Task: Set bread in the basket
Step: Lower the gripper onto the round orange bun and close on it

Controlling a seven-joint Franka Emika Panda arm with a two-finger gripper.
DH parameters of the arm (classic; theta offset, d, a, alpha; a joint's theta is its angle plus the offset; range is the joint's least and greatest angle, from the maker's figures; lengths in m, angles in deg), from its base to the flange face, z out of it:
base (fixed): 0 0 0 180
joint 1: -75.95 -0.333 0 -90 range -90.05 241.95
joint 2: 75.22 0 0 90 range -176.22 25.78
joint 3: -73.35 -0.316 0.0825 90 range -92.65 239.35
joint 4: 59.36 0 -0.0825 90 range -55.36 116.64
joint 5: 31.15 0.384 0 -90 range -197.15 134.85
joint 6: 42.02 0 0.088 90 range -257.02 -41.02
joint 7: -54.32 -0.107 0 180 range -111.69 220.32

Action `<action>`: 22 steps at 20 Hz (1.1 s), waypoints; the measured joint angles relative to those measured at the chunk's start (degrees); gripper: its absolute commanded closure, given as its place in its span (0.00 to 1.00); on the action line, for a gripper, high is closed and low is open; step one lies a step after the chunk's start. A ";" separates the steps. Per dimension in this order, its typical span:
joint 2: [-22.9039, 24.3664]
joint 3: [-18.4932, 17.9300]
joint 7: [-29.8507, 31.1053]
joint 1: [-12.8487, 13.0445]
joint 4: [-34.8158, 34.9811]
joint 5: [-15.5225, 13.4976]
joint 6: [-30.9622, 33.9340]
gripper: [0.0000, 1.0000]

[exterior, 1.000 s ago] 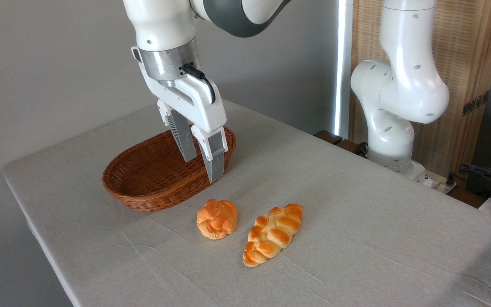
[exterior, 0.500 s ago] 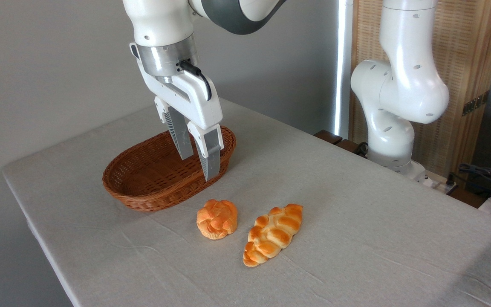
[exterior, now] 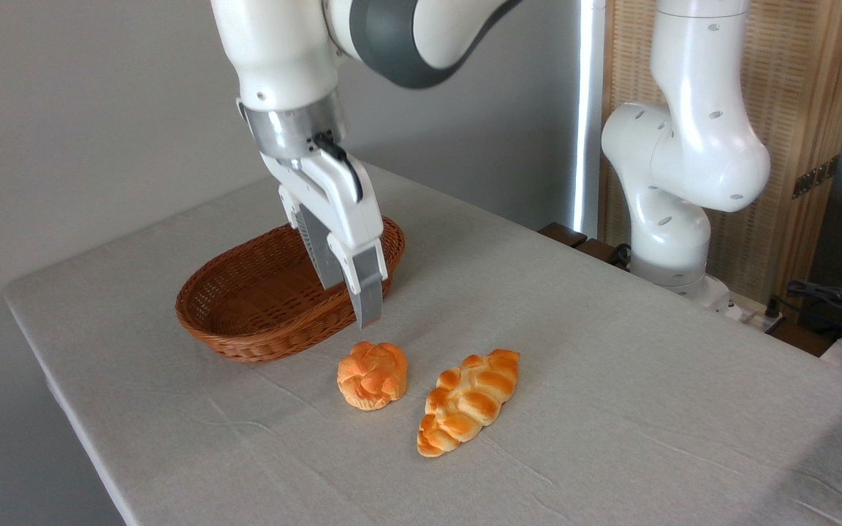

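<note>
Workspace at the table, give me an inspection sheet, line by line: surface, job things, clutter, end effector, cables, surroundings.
Surface: table under a wrinkled grey cloth.
Job's things: round bun lies on the cloth, outside the wicker basket; nothing lies in the basket.
Clutter: braided loaf right of the bun, apart from it.
End effector: end effector open, holding nothing, above the bun by the basket's near rim.
Cables: black cable on the wrist; loose cables at far right.
Surroundings: grey wall, wooden screen, arm base.

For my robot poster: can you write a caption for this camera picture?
An open pincer hangs by the empty basket, above the bun beside the loaf.
</note>
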 measured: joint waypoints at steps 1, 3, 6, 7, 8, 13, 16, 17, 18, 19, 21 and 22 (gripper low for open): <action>-0.06 -0.02 -0.50 -0.01 0.83 0.00 -1.18 0.00; -0.14 -0.16 -1.97 -0.07 2.12 0.00 -3.30 0.00; -0.21 -0.29 -2.60 -0.24 4.47 0.00 -5.87 0.00; -0.29 -0.29 -2.62 -0.23 5.38 0.00 -6.32 0.00; -0.46 -0.29 -2.64 -0.19 6.29 0.00 -6.78 0.00; -2.33 -0.25 -2.70 -0.05 8.59 0.00 -10.33 0.00; -2.74 0.01 -2.75 0.04 9.40 0.00 -10.71 0.00; -2.86 0.05 -2.76 0.15 9.73 0.00 -11.05 0.00; -2.99 0.05 -2.76 0.34 10.02 0.00 -11.45 0.00; -3.08 0.05 -2.77 0.51 10.19 0.00 -11.73 0.00; -3.11 0.05 -2.77 0.61 10.22 0.03 -11.83 0.08; -3.11 0.04 -2.77 0.60 10.22 0.03 -11.83 0.19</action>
